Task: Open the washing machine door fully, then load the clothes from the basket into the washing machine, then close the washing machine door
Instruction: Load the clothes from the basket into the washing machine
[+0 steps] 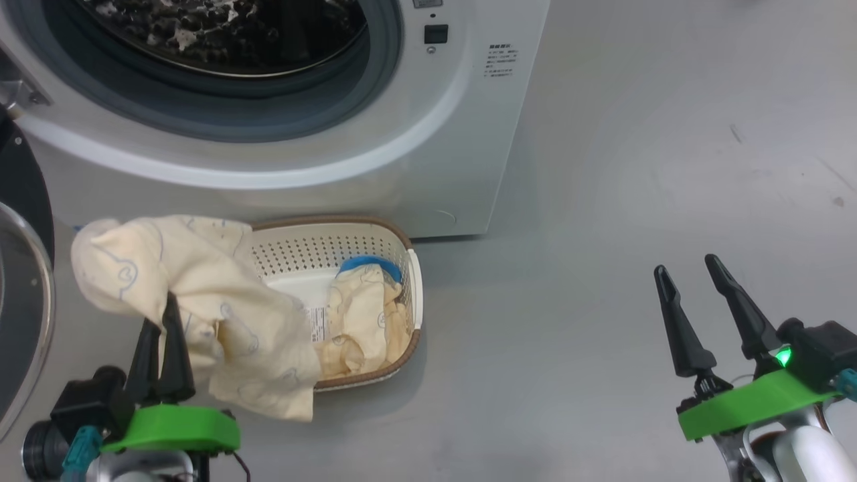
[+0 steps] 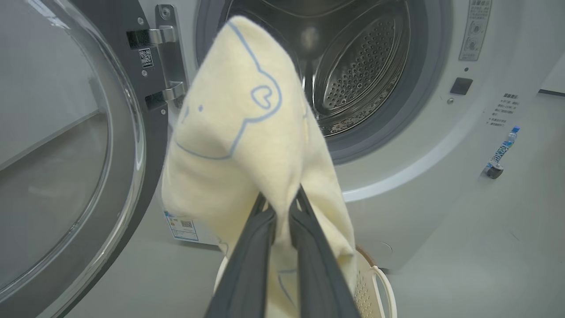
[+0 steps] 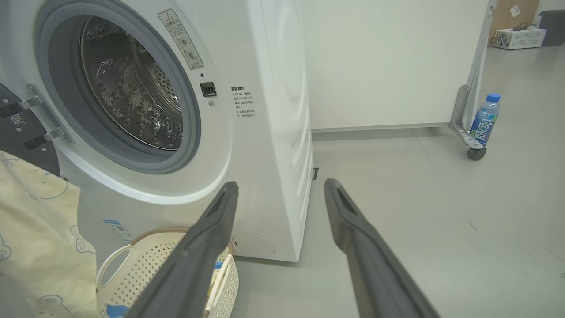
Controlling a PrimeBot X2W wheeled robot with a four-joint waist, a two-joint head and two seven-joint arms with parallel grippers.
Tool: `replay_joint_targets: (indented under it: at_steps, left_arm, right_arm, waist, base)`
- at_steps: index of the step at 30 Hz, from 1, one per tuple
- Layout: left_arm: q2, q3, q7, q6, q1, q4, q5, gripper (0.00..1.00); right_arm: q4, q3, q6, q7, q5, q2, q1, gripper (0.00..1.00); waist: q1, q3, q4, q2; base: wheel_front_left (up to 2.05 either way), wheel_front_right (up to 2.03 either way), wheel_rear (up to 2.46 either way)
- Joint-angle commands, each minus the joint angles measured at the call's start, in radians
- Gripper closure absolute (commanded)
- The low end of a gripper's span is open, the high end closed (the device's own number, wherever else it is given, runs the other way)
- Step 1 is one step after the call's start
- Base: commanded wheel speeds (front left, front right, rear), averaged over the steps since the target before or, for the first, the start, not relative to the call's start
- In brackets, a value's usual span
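My left gripper [image 1: 161, 309] is shut on a cream-yellow garment [image 1: 181, 294] with blue bear outlines, lifted above the left end of the basket [image 1: 375, 231]. In the left wrist view that garment [image 2: 247, 132] drapes over my fingers [image 2: 251, 265] in front of the open drum. Another of the clothes [image 1: 361, 321], with blue trim, lies in the basket. The washing machine [image 1: 375, 140] stands just behind it, and its door [image 2: 88, 154] is swung open to the left. My right gripper [image 1: 689, 278] hangs open over bare floor at the right, nothing between its fingers [image 3: 207, 238].
A plastic bottle [image 3: 484, 118] stands by a wheeled frame [image 3: 468, 110] to the right of the machine, in front of a white wall. The grey floor [image 1: 636, 201] stretches to the right of the basket.
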Motion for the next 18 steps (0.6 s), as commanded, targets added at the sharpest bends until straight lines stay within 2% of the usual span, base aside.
replay_joint_targets:
  at_steps: [1,11,18]
  left_arm:
    - [0.021,0.035,-0.007,-0.001,-0.059,-0.031,-0.001,1.00]
    - [0.032,0.020,0.000,-0.028,-0.224,0.012,0.008,1.00]
    - [0.036,0.010,0.002,-0.059,-0.395,0.074,0.009,1.00]
  right_arm:
    - [-0.035,0.012,0.000,-0.010,0.002,-0.021,-0.038,0.00]
    - [-0.050,0.012,0.000,-0.010,0.005,-0.015,-0.091,0.00]
    - [-0.059,0.013,0.000,-0.010,0.007,-0.015,-0.136,0.00]
  waist:
    - [0.0000,0.031,0.001,0.0000]
    - [0.0000,0.177,-0.012,0.0000]
    - [0.0000,0.300,-0.016,0.0000]
  base:
    - [0.00,0.00,0.00]
    - [0.00,0.00,0.00]
    - [0.00,0.00,0.00]
